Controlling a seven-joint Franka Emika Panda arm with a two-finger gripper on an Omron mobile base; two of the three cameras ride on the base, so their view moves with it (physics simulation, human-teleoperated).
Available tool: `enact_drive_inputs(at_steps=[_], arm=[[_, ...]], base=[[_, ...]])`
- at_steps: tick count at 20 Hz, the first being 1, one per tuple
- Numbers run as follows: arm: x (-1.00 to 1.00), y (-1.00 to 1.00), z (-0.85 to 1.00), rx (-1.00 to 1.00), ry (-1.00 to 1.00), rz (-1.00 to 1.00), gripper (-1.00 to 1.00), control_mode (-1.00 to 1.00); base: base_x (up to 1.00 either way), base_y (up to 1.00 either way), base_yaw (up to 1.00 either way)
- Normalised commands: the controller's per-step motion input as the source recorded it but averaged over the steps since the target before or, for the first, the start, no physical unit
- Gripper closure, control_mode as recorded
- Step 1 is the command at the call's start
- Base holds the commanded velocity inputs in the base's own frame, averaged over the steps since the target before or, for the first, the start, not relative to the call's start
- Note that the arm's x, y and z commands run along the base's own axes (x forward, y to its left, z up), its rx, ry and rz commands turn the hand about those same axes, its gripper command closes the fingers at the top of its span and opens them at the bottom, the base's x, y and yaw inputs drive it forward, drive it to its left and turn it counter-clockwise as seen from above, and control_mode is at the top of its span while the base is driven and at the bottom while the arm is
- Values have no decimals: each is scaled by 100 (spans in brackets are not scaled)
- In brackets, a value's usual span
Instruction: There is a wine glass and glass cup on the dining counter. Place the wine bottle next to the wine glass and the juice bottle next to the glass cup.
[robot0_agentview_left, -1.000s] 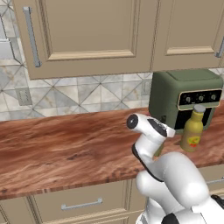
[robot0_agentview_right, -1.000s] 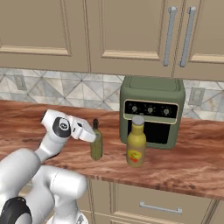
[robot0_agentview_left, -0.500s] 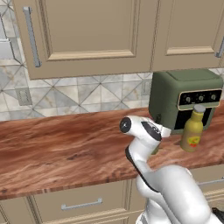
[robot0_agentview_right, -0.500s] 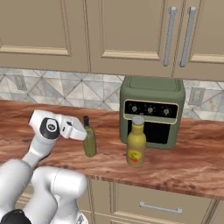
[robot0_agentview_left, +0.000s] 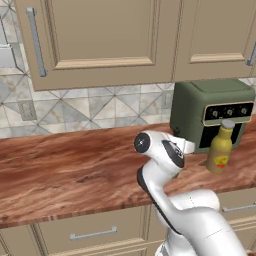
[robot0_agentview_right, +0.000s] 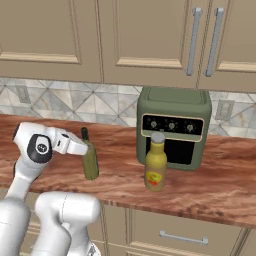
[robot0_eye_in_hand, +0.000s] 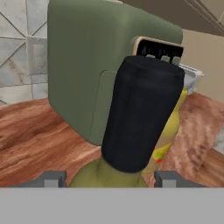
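Note:
My gripper (robot0_agentview_right: 84, 148) is shut on the wine bottle (robot0_agentview_right: 90, 159), a slim olive-green bottle held upright low over the wall counter (robot0_agentview_right: 55, 170). In the hand view its dark cap and neck (robot0_eye_in_hand: 141, 111) rise between my two fingertips (robot0_eye_in_hand: 51, 179). The juice bottle (robot0_agentview_right: 155, 162), yellow with a pale label, stands to the right of the wine bottle, just in front of the green oven. It also appears in the left base view (robot0_agentview_left: 220, 149) and peeks out behind the wine bottle in the hand view (robot0_eye_in_hand: 168, 131). The wine glass, glass cup and dining counter are out of view.
A green countertop oven (robot0_agentview_right: 173, 126) with a dark door and knobs stands against the tiled backsplash (robot0_agentview_right: 75, 102). Beige wall cabinets (robot0_agentview_right: 135, 35) hang above and drawers (robot0_agentview_right: 180, 235) sit below. The wood-grain wall counter runs on to the left (robot0_agentview_left: 65, 175).
The arm has swung to the left, carrying the wine bottle away from the juice bottle and the oven. The juice bottle has stayed in place.

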Motion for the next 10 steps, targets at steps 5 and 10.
enact_drive_inputs(at_steps=[5,10], arm=[[-51,10,38,0,0,15,100,-100],[-48,0,30,0,-5,10,100,-100]], base=[[0,0,0],[0,0,0]])
